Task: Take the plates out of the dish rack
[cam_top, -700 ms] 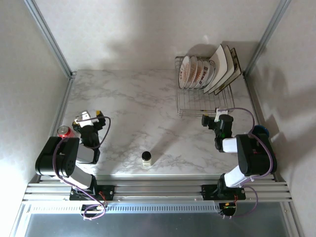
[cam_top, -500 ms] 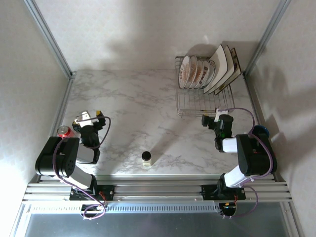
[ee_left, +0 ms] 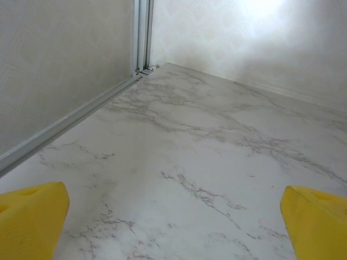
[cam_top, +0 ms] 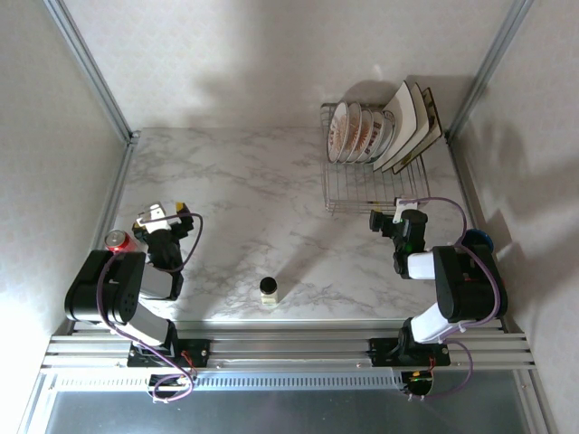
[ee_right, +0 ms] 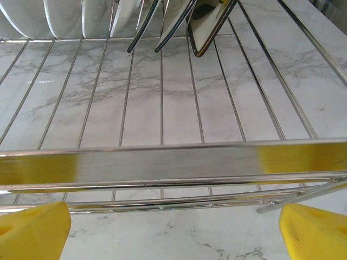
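The silver wire dish rack [cam_top: 373, 185] stands at the back right of the marble table. Several small round plates [cam_top: 355, 132] with orange-patterned backs stand upright in its far left part, and larger square cream plates [cam_top: 412, 125] with dark edges lean beside them on the right. My right gripper [cam_top: 387, 217] sits open just in front of the rack's near rail [ee_right: 168, 162], its yellow fingertips [ee_right: 312, 235] wide apart, with the plate bottoms [ee_right: 162, 24] beyond. My left gripper [cam_top: 165, 215] is open over bare marble at the front left, holding nothing.
A red can [cam_top: 118, 240] stands by the left arm near the left wall rail. A small pale jar with a dark lid [cam_top: 269, 288] sits at the front centre. A blue cup [cam_top: 477, 239] is by the right arm. Walls close in on three sides.
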